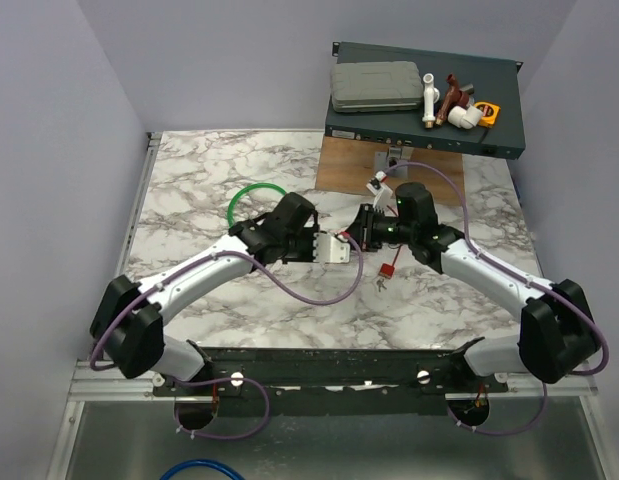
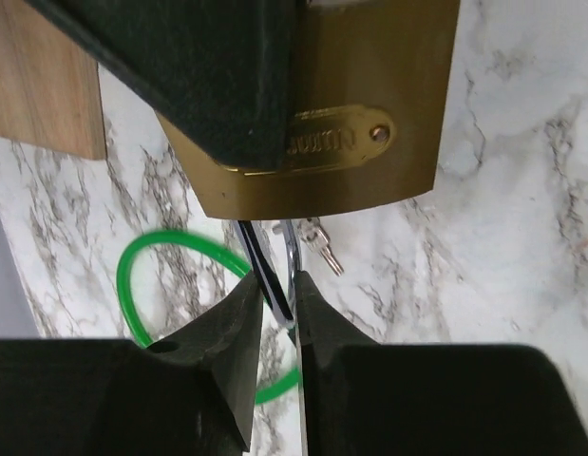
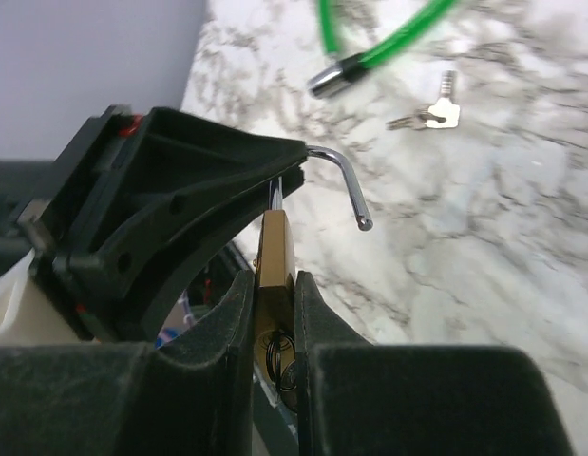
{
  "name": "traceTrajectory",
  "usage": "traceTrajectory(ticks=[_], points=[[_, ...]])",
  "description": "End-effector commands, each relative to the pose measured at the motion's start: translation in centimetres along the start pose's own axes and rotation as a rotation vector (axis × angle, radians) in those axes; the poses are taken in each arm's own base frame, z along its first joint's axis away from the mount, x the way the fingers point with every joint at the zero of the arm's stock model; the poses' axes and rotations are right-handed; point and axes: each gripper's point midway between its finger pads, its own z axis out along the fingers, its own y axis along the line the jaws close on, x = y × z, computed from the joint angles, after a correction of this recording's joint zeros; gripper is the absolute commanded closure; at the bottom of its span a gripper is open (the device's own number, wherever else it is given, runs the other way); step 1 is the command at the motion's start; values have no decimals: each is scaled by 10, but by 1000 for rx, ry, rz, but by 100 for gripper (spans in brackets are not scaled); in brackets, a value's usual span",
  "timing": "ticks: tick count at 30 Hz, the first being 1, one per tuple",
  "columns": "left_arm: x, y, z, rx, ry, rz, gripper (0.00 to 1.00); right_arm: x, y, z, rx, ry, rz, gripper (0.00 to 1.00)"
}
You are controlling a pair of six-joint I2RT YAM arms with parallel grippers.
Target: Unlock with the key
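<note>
With right claw (image 3: 275, 280) clamped on padlock (image 2: 369, 76) and left claw (image 2: 277, 285) pinched narrow on shackle (image 3: 349, 185), steady body; pull shackle straight, no twisting. Note key (image 1: 386, 271) lying on counter (image 1: 319, 320) near right claw.

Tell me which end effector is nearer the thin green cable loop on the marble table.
Left. The left end effector sits just right of the green cable loop; the right end effector is farther right, beyond it.

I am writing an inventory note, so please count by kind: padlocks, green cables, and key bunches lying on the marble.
brass padlock: 1
green cable: 1
key bunches: 2
Total: 4
</note>
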Motion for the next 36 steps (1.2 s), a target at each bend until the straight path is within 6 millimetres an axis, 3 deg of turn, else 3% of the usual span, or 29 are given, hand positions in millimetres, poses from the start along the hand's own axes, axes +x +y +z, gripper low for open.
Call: traceTrajectory(ticks=[1,7,11,15,19,29,33,34,36], points=[[-23,29,24,-86,-23,88,82,-22,-43,-2,135,-114,79,99],[-35,44,51,-89,-38,32,81,-30,-83,-7,222,-161,101,99],[-35,38,51,-39,-22,-40,72,-35,-99,-4,269,-169,29,99],[-31,27,34,25,-11,-149,67,-25,-108,2,272,-133,2,99],[-25,16,10,88,-6,-291,65,0,-123,1,283,-110,37,99],[31,-8,-44,149,104,-525,60,17,-145,-6,353,-154,81,99],[55,-16,-59,92,115,-556,58,12,-155,-4,393,-159,58,85],[59,-17,-63,78,123,-559,55,12,-157,-4,405,-158,49,79],[65,-22,-74,53,134,-565,22,8,-162,-6,433,-164,14,69]])
